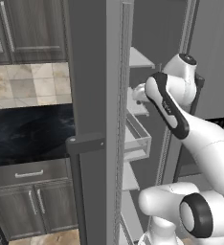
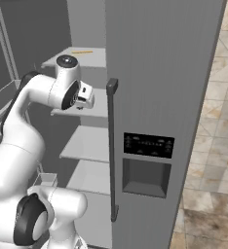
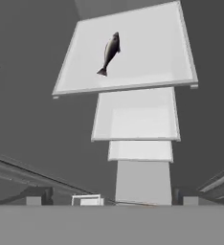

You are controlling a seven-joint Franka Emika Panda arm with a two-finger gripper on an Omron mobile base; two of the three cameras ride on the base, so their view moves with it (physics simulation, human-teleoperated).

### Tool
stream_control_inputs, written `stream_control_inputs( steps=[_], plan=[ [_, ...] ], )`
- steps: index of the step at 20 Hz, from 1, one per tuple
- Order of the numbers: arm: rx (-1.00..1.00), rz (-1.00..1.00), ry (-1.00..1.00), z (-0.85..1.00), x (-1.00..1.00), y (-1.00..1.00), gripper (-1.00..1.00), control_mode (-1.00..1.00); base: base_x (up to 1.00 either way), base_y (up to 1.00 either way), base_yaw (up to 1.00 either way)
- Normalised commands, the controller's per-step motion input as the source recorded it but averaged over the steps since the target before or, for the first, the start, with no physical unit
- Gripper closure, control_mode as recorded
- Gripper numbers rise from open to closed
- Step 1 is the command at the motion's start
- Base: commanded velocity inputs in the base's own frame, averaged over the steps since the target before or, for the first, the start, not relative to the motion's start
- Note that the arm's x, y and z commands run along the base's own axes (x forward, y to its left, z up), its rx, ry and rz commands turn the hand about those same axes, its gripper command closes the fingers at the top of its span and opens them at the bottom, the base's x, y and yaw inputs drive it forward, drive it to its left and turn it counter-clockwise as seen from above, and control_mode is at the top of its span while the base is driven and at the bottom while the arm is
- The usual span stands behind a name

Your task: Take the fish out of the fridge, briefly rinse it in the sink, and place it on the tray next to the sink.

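the task is only at its start: the fish (image 3: 109, 52) lies on a white shelf (image 3: 147, 52) inside the open fridge (image 2: 160, 73), not yet grasped, and i cannot tell how the gripper's fingers stand.

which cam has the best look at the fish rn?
Hand view: the fish lies in full on a white fridge shelf, nothing in front of it. In both base views the fridge's walls and the arm block that spot.

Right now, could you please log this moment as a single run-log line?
phase: reaching into fridge | fish: lying loose on white shelf | pincer: state not visible | sink, tray: steps not yet started
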Motion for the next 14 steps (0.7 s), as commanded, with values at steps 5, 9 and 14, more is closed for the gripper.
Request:
stream_control_inputs(
  steps=[5, 9, 14],
  plan=[
    [-0.05, -0.12, -0.09, -0.08, 0.55, 0.31, -1.00, -1.00, 0.00, 0.00, 0.00],
    [0.00, -0.12, 0.00, 0.00, 0.75, 0.27, -1.00, -1.00, 0.00, 0.00, 0.00],
    [0.00, -0.04, 0.03, 0.00, 0.65, 0.10, -1.00, -1.00, 0.00, 0.00, 0.00]
  ],
)
